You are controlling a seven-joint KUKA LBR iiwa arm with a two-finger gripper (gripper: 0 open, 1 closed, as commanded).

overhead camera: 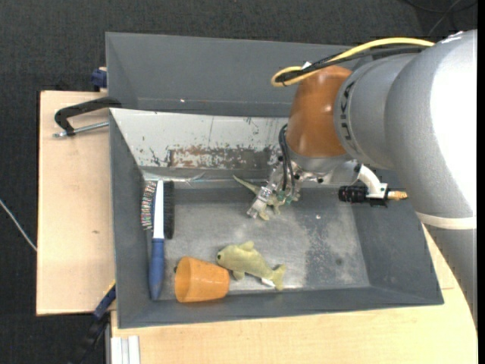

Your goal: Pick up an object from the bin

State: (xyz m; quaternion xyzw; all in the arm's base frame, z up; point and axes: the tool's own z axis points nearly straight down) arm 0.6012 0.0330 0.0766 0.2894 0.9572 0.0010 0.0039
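Grey bin (125,226); gripper (267,202) near the back wall, grip state not discernible; approach step, apparently; next move requires closing on and lifting the green toy at the gripper.

Worn metal bin holding plastic and cloth things

The bin (129,226) is grey sheet metal: matt and dusty on the floor, brighter and reflective on the back wall, which is scuffed with rusty-brown streaks. The brush (157,241) has a smooth blue and white plastic handle and dark bristles. The orange cup (201,280) looks like matt plastic. The yellow-green soft toy (248,262) is fuzzy cloth. The arm (424,112) has a smooth, slightly glossy silver shell, with a glossy orange cover (318,120); the gripper (267,203) looks like bare metal.
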